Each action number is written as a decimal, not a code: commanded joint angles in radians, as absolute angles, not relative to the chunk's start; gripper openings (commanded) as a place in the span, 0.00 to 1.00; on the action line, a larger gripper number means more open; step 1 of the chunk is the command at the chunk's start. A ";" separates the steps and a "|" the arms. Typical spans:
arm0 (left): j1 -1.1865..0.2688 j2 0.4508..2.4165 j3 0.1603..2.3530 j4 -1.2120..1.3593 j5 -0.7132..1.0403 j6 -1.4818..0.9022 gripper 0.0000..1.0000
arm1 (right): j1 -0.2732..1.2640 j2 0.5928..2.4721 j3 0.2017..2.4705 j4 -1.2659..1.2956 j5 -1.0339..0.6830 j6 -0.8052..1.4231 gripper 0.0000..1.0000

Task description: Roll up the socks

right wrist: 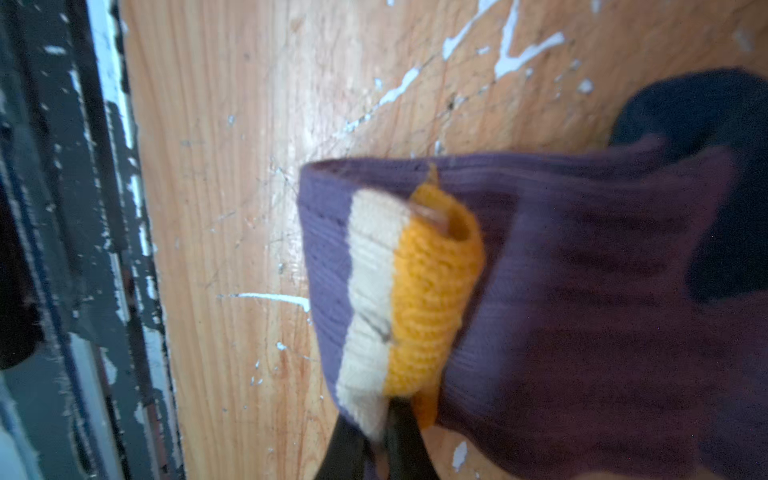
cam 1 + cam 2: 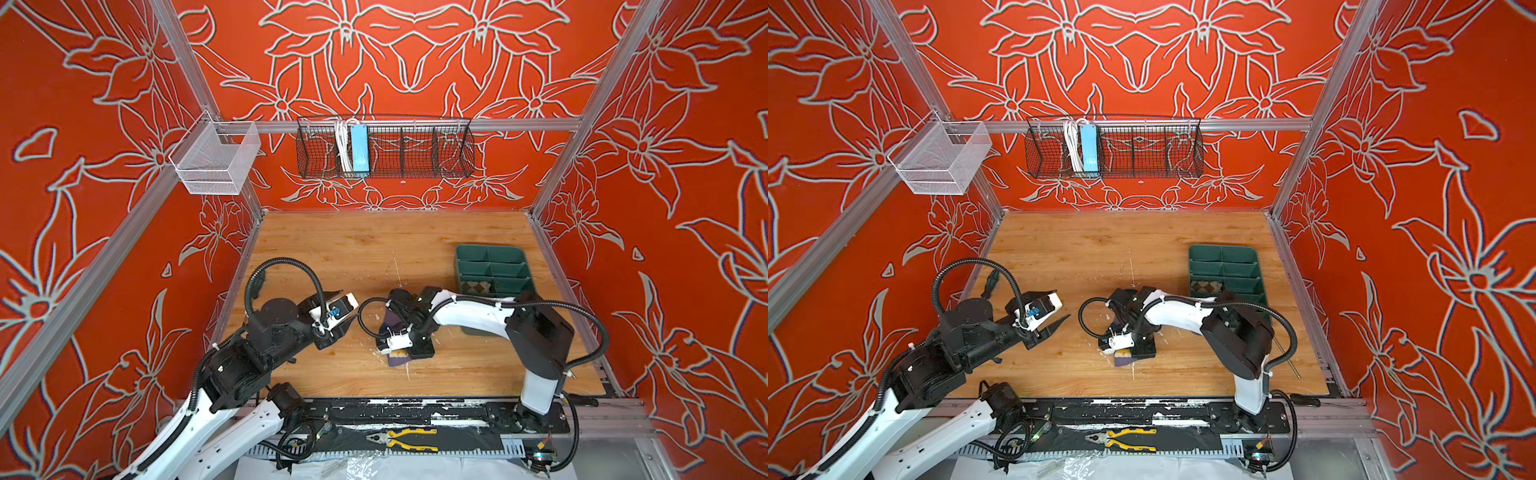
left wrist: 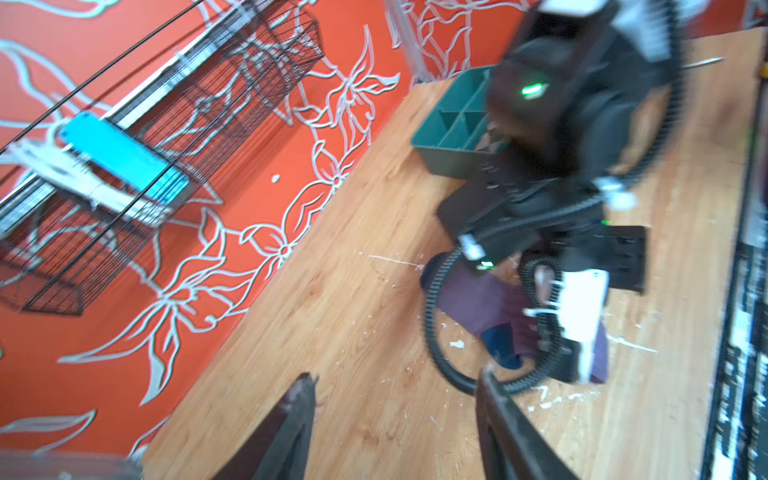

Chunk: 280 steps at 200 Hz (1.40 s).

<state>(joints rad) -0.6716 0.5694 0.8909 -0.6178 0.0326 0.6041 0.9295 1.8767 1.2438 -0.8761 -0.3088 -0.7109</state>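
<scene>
Right hand [image 1: 374, 422] pinching ribbed purple sock [image 1: 582, 291], knitted mustard toe [image 1: 432, 291] curled

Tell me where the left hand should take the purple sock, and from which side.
Probably the sock at the flat purple stretch by its heel, coming in from the left. The right hand is shut on the folded yellow toe, and its arm covers the sock from above and the right. Only the left edge lies bare, facing the open left hand.

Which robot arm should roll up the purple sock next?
The right: the right gripper pinches the curled toe of the purple sock; the left gripper hangs open, apart from it.
</scene>
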 commanded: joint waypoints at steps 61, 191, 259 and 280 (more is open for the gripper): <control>-1.253 0.950 0.634 -0.367 -0.380 0.663 0.62 | 0.847 2.081 1.354 -0.954 -0.423 -0.682 0.07; -1.202 1.532 0.661 -0.171 -0.479 0.458 0.29 | 0.818 2.026 1.302 -0.955 -0.481 -0.725 0.07; -1.129 1.437 0.652 -0.296 -0.273 0.452 0.00 | 0.767 1.937 1.217 -0.907 -0.471 -0.664 0.10; -1.114 1.440 0.663 -0.324 -0.227 0.463 0.00 | 0.761 1.907 1.196 -0.888 -0.468 -0.648 0.16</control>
